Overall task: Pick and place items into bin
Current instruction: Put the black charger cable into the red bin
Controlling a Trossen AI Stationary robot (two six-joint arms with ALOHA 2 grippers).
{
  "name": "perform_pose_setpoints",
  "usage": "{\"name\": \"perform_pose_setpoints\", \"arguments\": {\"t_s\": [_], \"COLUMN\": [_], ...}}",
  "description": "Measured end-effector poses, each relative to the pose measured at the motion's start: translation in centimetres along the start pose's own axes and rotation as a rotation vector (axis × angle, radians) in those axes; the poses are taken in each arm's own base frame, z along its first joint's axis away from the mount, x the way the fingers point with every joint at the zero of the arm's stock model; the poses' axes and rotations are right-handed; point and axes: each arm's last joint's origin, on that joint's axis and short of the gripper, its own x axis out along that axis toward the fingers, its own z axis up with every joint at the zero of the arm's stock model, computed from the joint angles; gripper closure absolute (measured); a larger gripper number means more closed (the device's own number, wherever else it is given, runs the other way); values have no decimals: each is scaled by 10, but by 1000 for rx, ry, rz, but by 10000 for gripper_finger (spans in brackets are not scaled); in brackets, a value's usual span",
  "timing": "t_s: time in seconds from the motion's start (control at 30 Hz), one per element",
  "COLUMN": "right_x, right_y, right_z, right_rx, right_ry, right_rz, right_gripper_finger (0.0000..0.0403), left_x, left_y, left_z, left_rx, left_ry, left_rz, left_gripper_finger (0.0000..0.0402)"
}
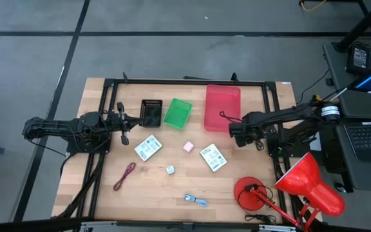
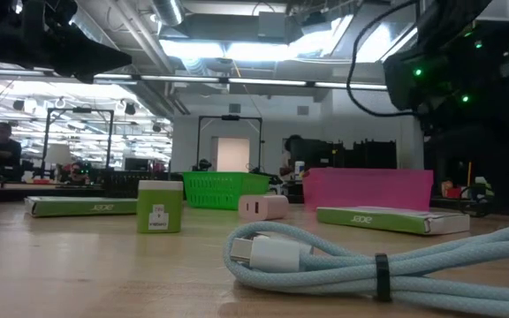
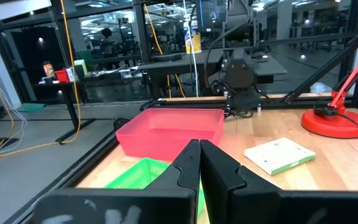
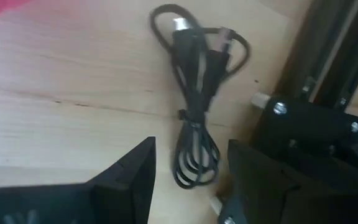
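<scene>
The right gripper (image 1: 236,134) is hovering beside the pink bin (image 1: 222,106), jaws standing part open and empty over a black cord (image 4: 194,99) lying on the table. The left gripper (image 1: 129,123), jaws closed on nothing, is waiting well away from that bin.

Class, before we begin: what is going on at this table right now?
The right gripper hangs with jaws open over a coiled black cord beside the red bin, seemingly about to pick it up. The left gripper waits shut near the green bin. Two white packets, a pink cube and other items lie loose on the table.
</scene>
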Motion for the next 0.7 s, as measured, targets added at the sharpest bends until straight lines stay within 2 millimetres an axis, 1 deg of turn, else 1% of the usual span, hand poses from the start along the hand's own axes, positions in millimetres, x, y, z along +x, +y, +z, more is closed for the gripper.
{"name": "perform_pose_setpoints", "arguments": {"t_s": [0.17, 0.4, 0.53, 0.7], "right_x": [8, 24, 35, 39], "right_y": [9, 6, 6, 7], "right_z": [4, 12, 14, 16], "right_rx": [0, 37, 25, 1], "right_ry": [11, 36, 40, 40], "right_rz": [-24, -96, -44, -4], "right_gripper_finger": [224, 224, 224, 224], "left_x": [0, 0, 0, 0], "left_y": [0, 0, 0, 0], "left_z": [0, 0, 0, 0], "left_rx": [0, -1, -2, -3], "left_ry": [0, 0, 0, 0], "left_rz": [0, 0, -1, 0], "left_gripper_finger": [396, 396, 396, 396]}}
